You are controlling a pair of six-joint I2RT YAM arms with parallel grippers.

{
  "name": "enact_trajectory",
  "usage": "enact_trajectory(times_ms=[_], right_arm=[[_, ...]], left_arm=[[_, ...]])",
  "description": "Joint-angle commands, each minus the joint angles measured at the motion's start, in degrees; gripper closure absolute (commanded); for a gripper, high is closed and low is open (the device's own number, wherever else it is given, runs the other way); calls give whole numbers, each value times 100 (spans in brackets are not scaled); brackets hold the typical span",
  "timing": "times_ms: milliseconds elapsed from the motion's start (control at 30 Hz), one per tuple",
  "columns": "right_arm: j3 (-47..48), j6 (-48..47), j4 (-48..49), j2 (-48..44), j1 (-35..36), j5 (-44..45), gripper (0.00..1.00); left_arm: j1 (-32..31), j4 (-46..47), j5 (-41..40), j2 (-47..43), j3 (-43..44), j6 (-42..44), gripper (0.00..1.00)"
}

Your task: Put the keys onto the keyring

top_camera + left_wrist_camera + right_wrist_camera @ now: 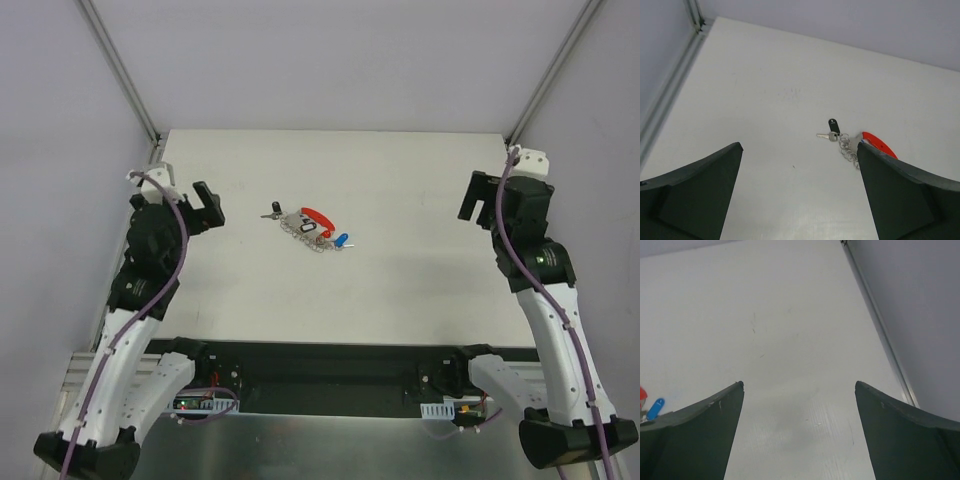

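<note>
Both jaws spread wide, holding nothing; keyring (312, 229) lies well apart, untouched.

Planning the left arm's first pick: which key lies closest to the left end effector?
The all-silver key, lying leftmost, on the side toward the left end effector; the blue-headed key lies farthest right.

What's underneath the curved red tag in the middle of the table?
The red tag lies beside the keyring's whitish tag and chain on the white table. Whether any ring or key sits beneath it is covered and too small to tell.
</note>
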Motion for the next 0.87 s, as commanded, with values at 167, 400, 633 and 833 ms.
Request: enact_trajectory(times_ms=[167,400,633,833], right_arm=[[582,-277,421,-780,-57,902,4],[696,-366,694,-922,-66,928,4],[688,-392,563,-1019,-66,841,4],[697,-436,413,-1071,-57,736,4]], left_arm=[[-14,-32,-1566,-1368,561,960,1],[-14,320,-1814,-1764,544,1435,1],[-32,434,-1709,-1834,465,1497,1],[-32,461,-1638,-1922,377,1418,1]])
